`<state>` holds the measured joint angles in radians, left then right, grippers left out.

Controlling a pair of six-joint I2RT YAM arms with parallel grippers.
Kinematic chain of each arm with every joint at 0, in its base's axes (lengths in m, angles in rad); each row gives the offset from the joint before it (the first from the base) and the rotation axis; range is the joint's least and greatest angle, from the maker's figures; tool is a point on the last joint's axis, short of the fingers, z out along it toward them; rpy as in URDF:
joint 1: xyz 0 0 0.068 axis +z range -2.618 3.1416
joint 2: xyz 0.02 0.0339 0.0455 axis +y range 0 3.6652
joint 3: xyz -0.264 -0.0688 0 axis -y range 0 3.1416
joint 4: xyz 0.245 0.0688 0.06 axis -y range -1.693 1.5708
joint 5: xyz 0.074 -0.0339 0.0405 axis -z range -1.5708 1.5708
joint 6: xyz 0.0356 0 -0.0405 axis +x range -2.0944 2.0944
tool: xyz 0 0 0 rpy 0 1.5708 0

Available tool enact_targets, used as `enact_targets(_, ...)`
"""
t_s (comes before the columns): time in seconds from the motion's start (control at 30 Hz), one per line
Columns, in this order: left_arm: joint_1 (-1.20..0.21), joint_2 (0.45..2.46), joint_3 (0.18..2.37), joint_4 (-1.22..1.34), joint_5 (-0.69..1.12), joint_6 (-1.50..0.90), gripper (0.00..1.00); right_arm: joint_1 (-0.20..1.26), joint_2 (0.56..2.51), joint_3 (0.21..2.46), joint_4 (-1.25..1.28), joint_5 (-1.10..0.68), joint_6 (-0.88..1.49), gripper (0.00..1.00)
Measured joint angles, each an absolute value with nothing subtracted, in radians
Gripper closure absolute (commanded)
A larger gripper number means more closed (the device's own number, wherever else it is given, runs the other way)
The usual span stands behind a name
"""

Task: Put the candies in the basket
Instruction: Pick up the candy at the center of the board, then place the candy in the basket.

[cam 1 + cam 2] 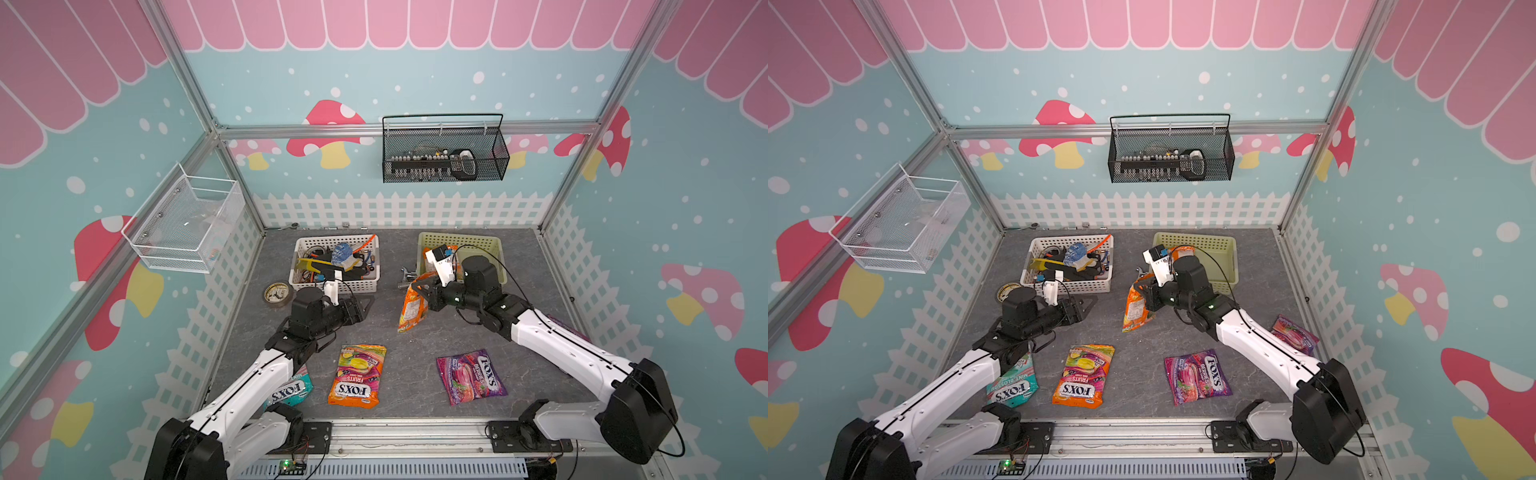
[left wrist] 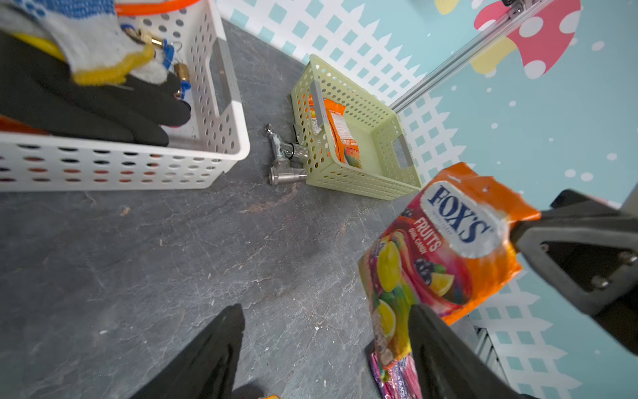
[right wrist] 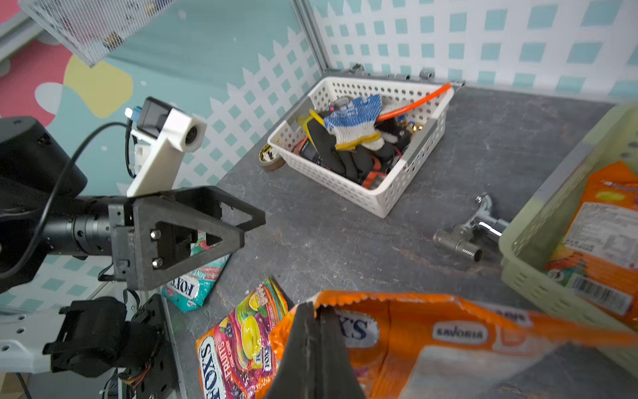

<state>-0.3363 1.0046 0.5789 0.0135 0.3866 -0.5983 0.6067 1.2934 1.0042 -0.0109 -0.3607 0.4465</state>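
My right gripper (image 1: pixel 417 286) is shut on the top edge of an orange candy bag (image 1: pixel 413 309), which hangs above the table just left of the pale yellow-green basket (image 1: pixel 494 245). The right wrist view shows the fingers (image 3: pixel 316 317) pinched together on that bag (image 3: pixel 448 338). Another orange bag (image 2: pixel 340 134) stands inside the basket (image 2: pixel 345 179). My left gripper (image 1: pixel 368 305) is open and empty by the white basket, and grey table shows between its fingers (image 2: pixel 214 352). A fruit bag (image 1: pixel 357 376), a purple berries bag (image 1: pixel 471 376) and a teal mint bag (image 1: pixel 291 388) lie flat near the front. A second purple bag (image 1: pixel 1293 334) lies behind my right arm.
A white perforated basket (image 1: pixel 299 282) full of gloves and tools stands at the back left, with a tape roll (image 1: pixel 277 294) beside it. A metal tap fitting (image 1: pixel 405 278) lies against the candy basket's left wall. A black wire basket (image 1: pixel 444 153) and a white mesh basket (image 1: pixel 187 224) hang on the walls.
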Motion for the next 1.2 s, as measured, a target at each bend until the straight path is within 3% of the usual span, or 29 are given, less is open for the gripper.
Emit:
enact_targets(0.23,-0.336,0.947,0.663,-0.12,0.385,-0.523,0.01,0.539,1.301,1.126,-0.036,-0.229,0.431,1.0)
enact_targets(0.53,-0.336,0.905,0.679,-0.22,0.35,-0.445,0.01,0.385,1.362,1.135,0.043,0.081,0.472,1.0)
enact_targets(0.8,-0.336,0.905,0.679,-0.252,0.332,-0.419,0.01,0.361,1.454,1.108,0.184,0.354,0.513,1.0)
enact_targets(1.2,-0.336,0.9,0.679,-0.258,0.332,-0.406,0.01,0.295,1.726,1.183,0.305,0.442,0.512,1.0)
